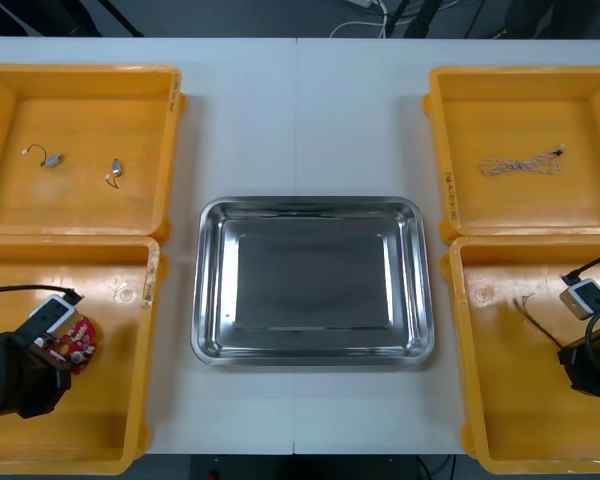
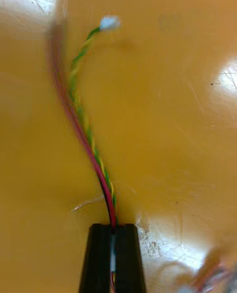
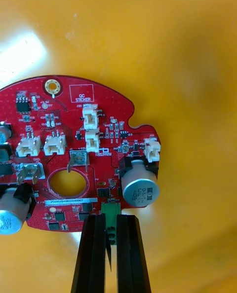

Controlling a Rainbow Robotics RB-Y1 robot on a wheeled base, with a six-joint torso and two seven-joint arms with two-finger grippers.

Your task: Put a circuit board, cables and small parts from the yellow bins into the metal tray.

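With the left claw (image 3: 109, 218), pinching the green connector (image 3: 112, 207) on the edge of the red circuit board (image 3: 74, 125), in the near left yellow bin (image 1: 100, 420); with the right claw (image 2: 113, 227), clamping the red and yellow cable (image 2: 85, 125) partway along its length, in the near right yellow bin (image 1: 510, 400). Nothing in the metal tray (image 1: 310, 204), so apparently barely begun: both held pieces to carry over, then small metal parts (image 1: 52, 158) from the far left bin (image 1: 80, 205) and pale twisted cable (image 1: 520, 165) from the far right bin (image 1: 520, 100).
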